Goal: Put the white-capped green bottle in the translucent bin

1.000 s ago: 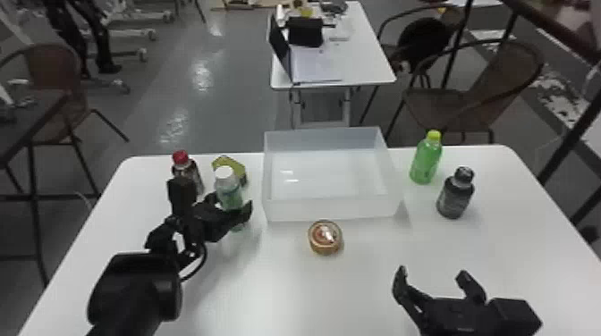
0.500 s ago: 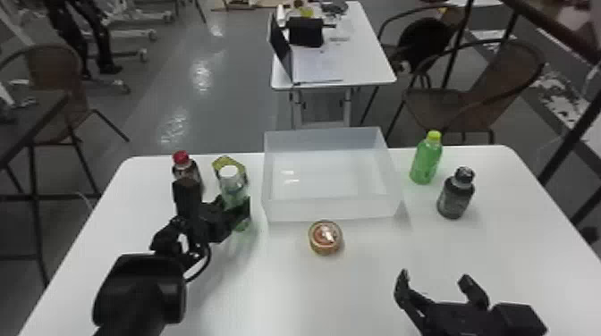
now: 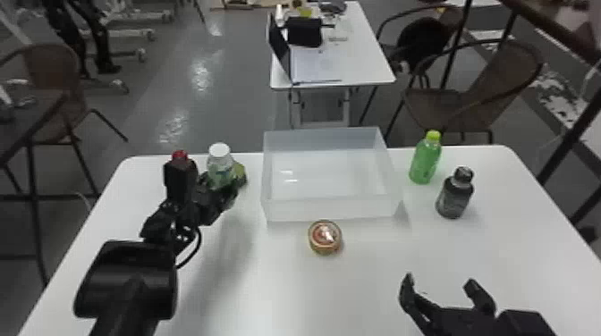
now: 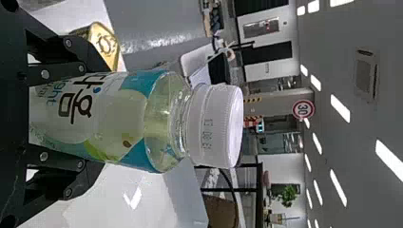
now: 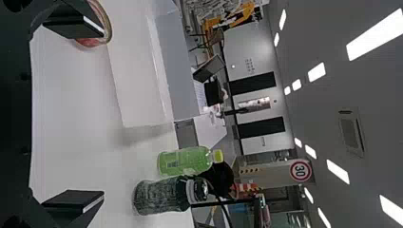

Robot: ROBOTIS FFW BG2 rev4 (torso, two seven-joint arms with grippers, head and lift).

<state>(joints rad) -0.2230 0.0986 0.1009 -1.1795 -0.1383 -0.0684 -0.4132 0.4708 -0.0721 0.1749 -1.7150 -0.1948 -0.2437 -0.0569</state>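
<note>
Your left end effector (image 3: 206,182) pinches the white-capped green bottle (image 3: 220,166) left of the translucent bin (image 3: 331,209); the lift seems underway, so next carry it right, clearing the wall before lowering.

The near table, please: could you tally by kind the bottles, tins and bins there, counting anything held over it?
Bottles: 4 (red-capped bottle, white-capped bottle, yellow-capped bottle, dark bottle)
Tins: 2 (round tin, gold tin)
Bins: 1 (translucent bin)
Total: 7
</note>
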